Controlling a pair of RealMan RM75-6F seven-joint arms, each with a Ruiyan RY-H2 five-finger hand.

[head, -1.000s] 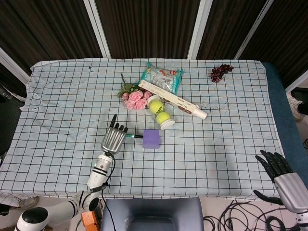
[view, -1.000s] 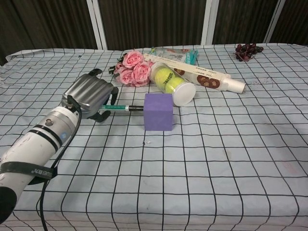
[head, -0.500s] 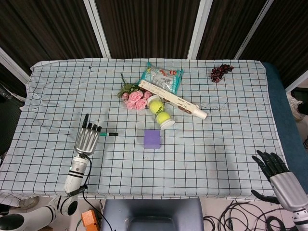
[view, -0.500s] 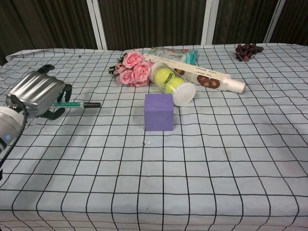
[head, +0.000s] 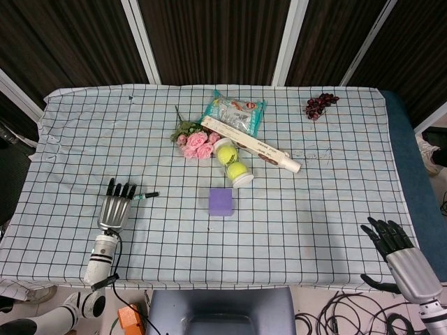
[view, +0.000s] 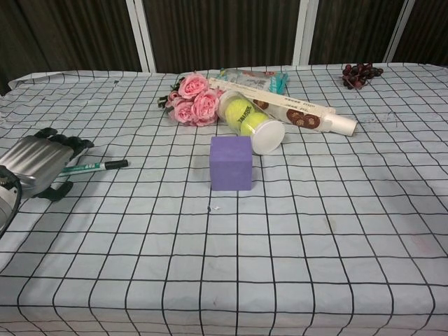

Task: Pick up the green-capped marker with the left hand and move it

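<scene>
The green-capped marker (head: pixel 144 195) is thin, with a black tip pointing right. It sticks out of my left hand (head: pixel 114 208) at the table's left front. In the chest view the marker (view: pixel 94 166) runs level, just above the checked cloth, and my left hand (view: pixel 38 162) holds its green end from above, low over the table. My right hand (head: pixel 394 244) hangs off the table's front right corner with its fingers spread and nothing in it.
A purple cube (head: pixel 221 201) stands mid-table, well right of the marker. Behind it lie a tube of tennis balls (head: pixel 233 162), pink roses (head: pixel 196 142), a long biscuit box (head: pixel 255 145) and a snack bag (head: pixel 236 112). Dark grapes (head: pixel 320 105) sit at the far right.
My left hand has carried the marker leftward, away from the purple cube, and lowered it toward the cloth. My right hand has barely moved.
</scene>
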